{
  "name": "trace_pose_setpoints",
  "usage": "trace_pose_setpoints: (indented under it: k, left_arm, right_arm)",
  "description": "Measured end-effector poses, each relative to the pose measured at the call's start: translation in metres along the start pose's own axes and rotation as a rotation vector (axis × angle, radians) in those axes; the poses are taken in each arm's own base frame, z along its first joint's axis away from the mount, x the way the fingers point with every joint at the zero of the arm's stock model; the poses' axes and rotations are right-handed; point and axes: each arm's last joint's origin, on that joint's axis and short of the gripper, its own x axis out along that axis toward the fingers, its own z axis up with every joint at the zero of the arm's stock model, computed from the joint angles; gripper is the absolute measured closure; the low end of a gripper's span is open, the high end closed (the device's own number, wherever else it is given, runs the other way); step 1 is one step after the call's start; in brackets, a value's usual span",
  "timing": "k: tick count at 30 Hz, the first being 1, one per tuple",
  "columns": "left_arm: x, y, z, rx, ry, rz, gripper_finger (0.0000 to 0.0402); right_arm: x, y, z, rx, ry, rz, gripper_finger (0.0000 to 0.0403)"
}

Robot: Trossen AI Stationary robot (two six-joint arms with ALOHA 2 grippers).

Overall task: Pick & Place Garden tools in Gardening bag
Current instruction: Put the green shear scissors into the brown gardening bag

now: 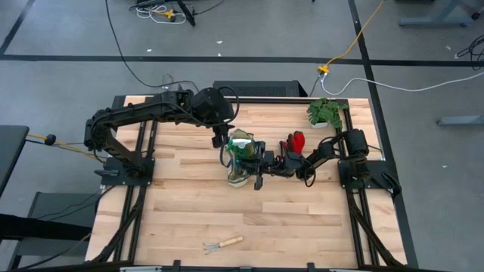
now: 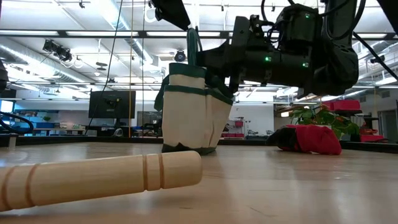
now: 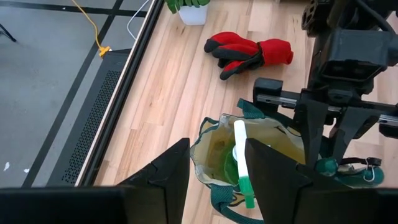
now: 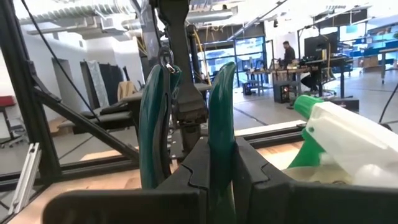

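Observation:
The beige gardening bag [image 1: 240, 160] with green trim stands upright mid-table; it also shows in the low view [image 2: 189, 115]. The green spray bottle [image 3: 241, 163] with its white top sits inside it. My left gripper [image 3: 217, 144] hovers open above the bag's mouth, touching nothing. My right gripper [image 1: 259, 162] is shut on the green-handled pruning shears [image 4: 186, 118] at the bag's right side. The red-and-black gloves [image 1: 295, 141] lie on the table right of the bag. One wooden-handled rake [image 1: 223, 244] lies near the front edge. The other rake is not in view. My right gripper pinches one green handle of the shears [image 4: 221, 134] between its two fingers. The fingers come level from the table's right and lie across the handle. The shears stand about upright against the bag's rim, handles up [image 2: 193, 46]; their lower end is hidden by the bag.
A small potted plant [image 1: 325, 112] stands at the far right corner. The rake's handle [image 2: 99, 177] lies close in front of the low camera. Bare wood shows left and in front of the bag.

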Motion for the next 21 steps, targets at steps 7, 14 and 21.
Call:
trace_pose_setpoints:
  k: [7, 14, 21]
  left_arm:
    - [0.0, 0.0, 0.0, 0.0, 0.0, 0.0, 0.0239]
    - [0.0, 0.0001, 0.0, 0.0, 0.0, 0.0, 0.0239]
    - [0.0, 0.0, 0.0, 0.0, 0.0, 0.0, 0.0239]
  right_arm:
    - [0.0, 0.0, -0.0014, -0.002, 0.014, 0.0, 0.0375]
    - [-0.0001, 0.0003, -0.0019, 0.001, 0.019, 0.001, 0.0338]
    - [-0.0001, 0.0011, -0.0024, -0.007, 0.026, 0.027, 0.0333]
